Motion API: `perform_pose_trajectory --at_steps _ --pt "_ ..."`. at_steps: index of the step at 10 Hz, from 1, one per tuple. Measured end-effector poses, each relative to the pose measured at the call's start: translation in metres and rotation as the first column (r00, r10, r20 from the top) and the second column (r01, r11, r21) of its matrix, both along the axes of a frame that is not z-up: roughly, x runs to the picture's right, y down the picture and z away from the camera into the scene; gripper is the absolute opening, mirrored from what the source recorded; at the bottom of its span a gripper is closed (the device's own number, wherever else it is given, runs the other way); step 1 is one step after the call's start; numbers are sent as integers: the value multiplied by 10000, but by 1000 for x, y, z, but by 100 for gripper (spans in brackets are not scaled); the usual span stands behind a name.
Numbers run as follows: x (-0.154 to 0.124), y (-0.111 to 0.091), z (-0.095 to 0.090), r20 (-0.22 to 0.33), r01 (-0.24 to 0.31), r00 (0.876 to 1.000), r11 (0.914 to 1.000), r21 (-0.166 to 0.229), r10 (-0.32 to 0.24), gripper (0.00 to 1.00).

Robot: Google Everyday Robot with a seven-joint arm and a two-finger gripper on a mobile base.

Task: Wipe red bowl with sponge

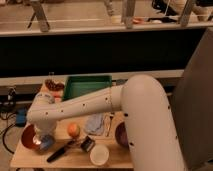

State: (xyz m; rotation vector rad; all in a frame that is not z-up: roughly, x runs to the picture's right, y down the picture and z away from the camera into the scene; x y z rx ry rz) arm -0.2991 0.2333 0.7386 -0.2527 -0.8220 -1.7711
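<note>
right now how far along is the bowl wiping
Done: the white arm has reached across the wooden table to its left end. In hand: the pincer sits low beside the round red bowl, apparently with a blue sponge at its tip. Left: no wiping is confirmed, so the wiping itself.

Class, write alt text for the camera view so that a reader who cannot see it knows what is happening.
A white robot arm reaches down to the left end of a wooden table, its gripper at a round red bowl. Nearby lie an orange fruit, a black-handled brush, a white cup and a green tray.
</note>
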Motion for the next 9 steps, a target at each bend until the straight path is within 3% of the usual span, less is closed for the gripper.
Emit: perform_pose_trajectory --at_steps 3,9 --pt "5 -9 5 -418 26 9991 10000 39 -25 5" --pt "-28 -28 14 -41 294 9996 9986 442 -293 5"
